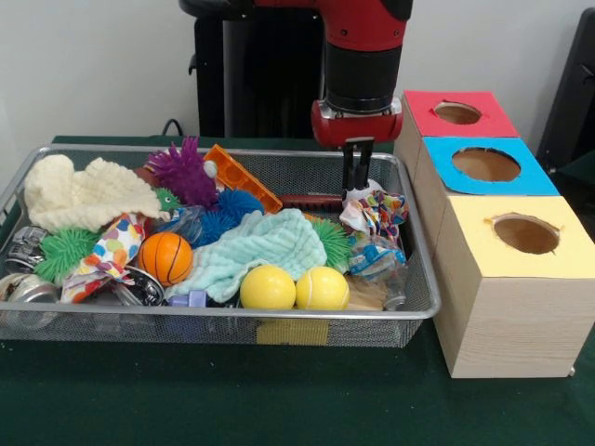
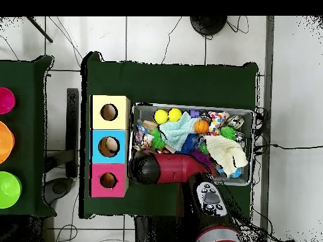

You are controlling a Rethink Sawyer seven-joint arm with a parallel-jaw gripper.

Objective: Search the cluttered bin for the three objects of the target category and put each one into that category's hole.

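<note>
Claw (image 1: 357,167) fingers together, over crumpled wrappers (image 1: 374,212) in bin (image 1: 423,307).

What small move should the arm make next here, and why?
Probably a short descent onto the crumpled wrappers. The gripper hangs just above them at the bin's far corner beside the boxes, its fingers close together and holding nothing. Which category is the target cannot be told.

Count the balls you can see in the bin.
At least 6: two yellow balls, and, side by side at the bin's near rim, and an orange basketball left of them, plus spiky green, blue and purple balls. Clutter may hide more.
</note>
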